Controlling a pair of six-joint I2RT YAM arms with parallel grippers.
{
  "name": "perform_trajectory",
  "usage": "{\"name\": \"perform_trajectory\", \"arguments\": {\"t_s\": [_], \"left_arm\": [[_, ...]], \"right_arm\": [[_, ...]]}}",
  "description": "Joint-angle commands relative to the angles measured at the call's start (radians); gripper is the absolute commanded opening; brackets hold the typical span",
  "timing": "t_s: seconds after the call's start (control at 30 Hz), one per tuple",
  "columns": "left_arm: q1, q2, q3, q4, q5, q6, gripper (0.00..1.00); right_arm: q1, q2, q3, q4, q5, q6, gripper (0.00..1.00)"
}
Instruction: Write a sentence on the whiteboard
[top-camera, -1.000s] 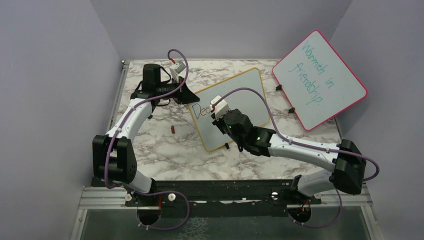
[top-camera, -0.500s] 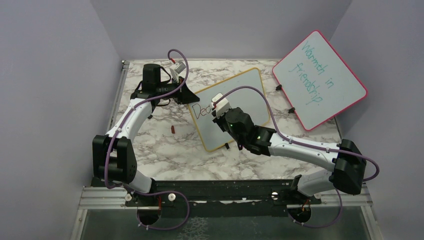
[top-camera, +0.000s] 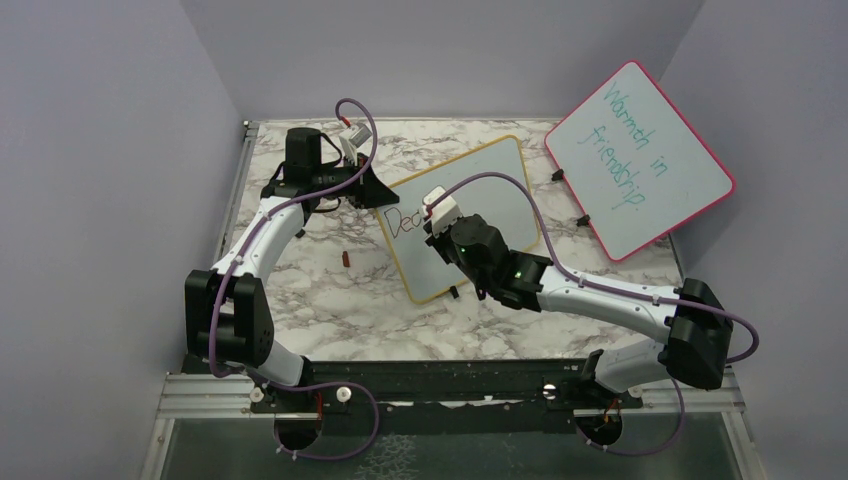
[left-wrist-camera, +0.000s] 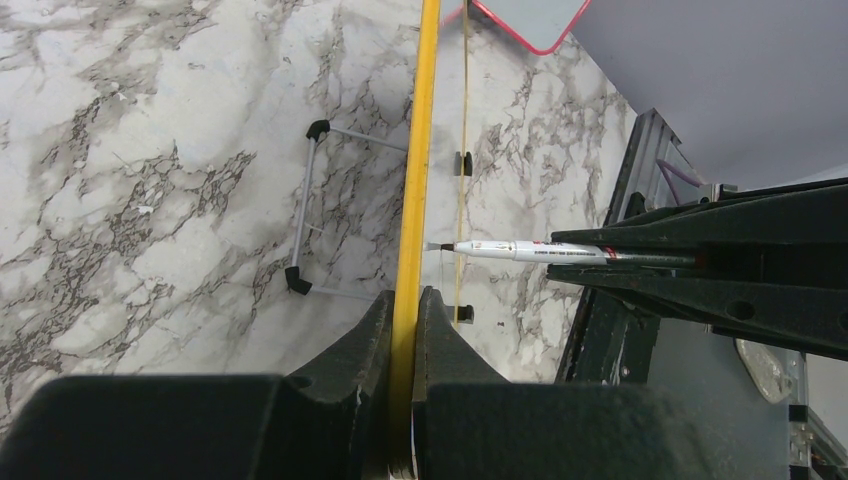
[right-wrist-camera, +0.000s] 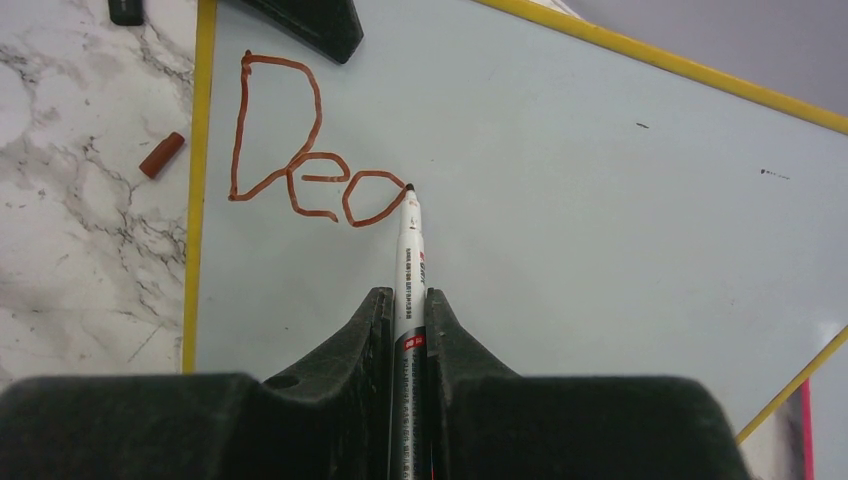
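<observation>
Marble tabletop, lilac walls: we see the whiteboard (top-camera: 460, 215) propped mid-table, its yellow edge clenched by the left gripper (left-wrist-camera: 405, 320). Our right gripper (right-wrist-camera: 407, 315) grasps the marker (right-wrist-camera: 409, 262), tip touching the third letter of the sentence (right-wrist-camera: 305, 160). Compared with a second ago, the right arm has crept slightly rightward; "Dea" is nearly formed, so most writing remains.

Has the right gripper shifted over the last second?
Yes. The right gripper, shut on the marker, edged slightly right along the whiteboard, away from its left frame edge.
</observation>
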Motion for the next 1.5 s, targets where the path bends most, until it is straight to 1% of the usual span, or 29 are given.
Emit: {"name": "perform_trajectory", "arguments": {"t_s": [0.0,0.27,0.3,0.63,0.87,1.07,1.2,1.47], "left_arm": [[0.004,0.045,-0.015,-0.064,-0.166,0.103,0.0],[0.004,0.048,-0.016,-0.065,-0.167,0.103,0.0],[0.004,0.048,-0.016,-0.065,-0.167,0.102,0.0],[0.004,0.048,-0.015,-0.068,-0.168,0.106,0.0],[0.004,0.046,-0.015,-0.07,-0.171,0.108,0.0],[0.004,0.045,-0.016,-0.071,-0.173,0.11,0.0],[0.004,0.045,-0.015,-0.071,-0.173,0.11,0.0],[0.004,0.047,-0.015,-0.071,-0.173,0.111,0.0]], "right_arm": [[-0.01,-0.001,0.001,-0.064,-0.037,0.01,0.0],[-0.009,-0.014,-0.009,-0.083,-0.06,0.018,0.0],[-0.01,-0.015,-0.01,-0.105,-0.059,0.018,0.01],[-0.01,-0.02,-0.021,-0.128,0.014,0.02,0.0],[-0.01,-0.025,-0.027,-0.102,0.051,0.028,0.01],[-0.009,-0.058,-0.039,-0.092,0.025,0.027,0.0],[-0.012,-0.084,-0.053,-0.043,0.026,0.017,0.01],[-0.025,-0.094,-0.051,0.0,0.024,-0.007,0.0]]}}
